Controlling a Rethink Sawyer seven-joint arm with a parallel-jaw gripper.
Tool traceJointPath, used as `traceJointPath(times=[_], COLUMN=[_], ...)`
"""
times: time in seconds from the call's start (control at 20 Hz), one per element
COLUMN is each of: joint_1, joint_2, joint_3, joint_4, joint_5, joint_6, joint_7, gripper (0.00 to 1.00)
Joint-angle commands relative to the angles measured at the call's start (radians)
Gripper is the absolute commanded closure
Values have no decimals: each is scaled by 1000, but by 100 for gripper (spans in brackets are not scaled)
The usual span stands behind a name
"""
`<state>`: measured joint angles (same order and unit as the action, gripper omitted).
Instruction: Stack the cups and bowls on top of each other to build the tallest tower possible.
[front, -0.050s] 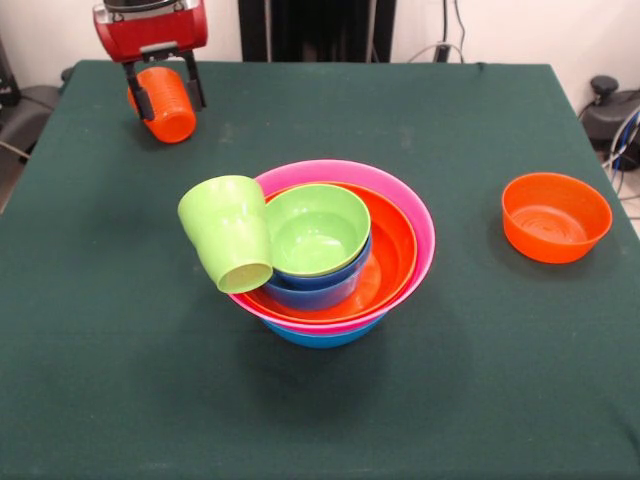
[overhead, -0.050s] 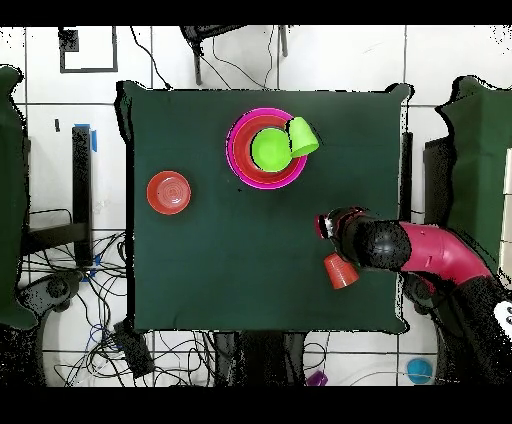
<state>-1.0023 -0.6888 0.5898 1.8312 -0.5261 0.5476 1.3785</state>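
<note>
My gripper (front, -0.050s: 166, 98) hangs near the table's far left corner in the front view, its black fingers (front, -0.050s: 140, 97) shut on either side of the orange ribbed cup (front, -0.050s: 168, 108), which is tilted. From above, that cup (overhead, -0.050s: 340, 270) sticks out below the gripper (overhead, -0.050s: 341, 252). The tower (front, -0.050s: 330, 300) stands mid-table: a large blue bowl (front, -0.050s: 320, 336) at the bottom, then pink (front, -0.050s: 405, 205), large orange (front, -0.050s: 395, 245), small blue (front, -0.050s: 320, 288) and lime-green (front, -0.050s: 315, 230) bowls nested. The lime-green cup (front, -0.050s: 230, 235) leans tilted on the tower's left rim. A small orange bowl (front, -0.050s: 555, 215) sits alone to the right.
The dark green tablecloth (front, -0.050s: 120, 350) covers the whole table. In the overhead view the red arm (overhead, -0.050s: 440, 255) reaches in from the right edge, the tower (overhead, -0.050s: 265, 148) is near the top and the lone orange bowl (overhead, -0.050s: 168, 192) is at the left. Cables lie on the floor around the table.
</note>
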Motion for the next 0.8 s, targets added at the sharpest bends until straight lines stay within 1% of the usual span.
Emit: traceJointPath(times=[0.05,0.2,0.25,0.3,0.4,0.5,0.6,0.8], joint_1=[47,41,33,26,-13,-43,-53,-43], joint_2=[22,-33,-75,-99,-166,-210,-225,-206], joint_3=[1,8,25,40,113,164,178,162], joint_4=[-29,21,57,77,143,188,207,197], joint_5=[-22,-6,13,31,89,126,138,117], joint_6=[80,81,75,70,26,17,16,2], joint_7=[-31,-18,-10,-3,9,-3,-5,-5], gripper=[0,0,0,0,0,0,0,0])
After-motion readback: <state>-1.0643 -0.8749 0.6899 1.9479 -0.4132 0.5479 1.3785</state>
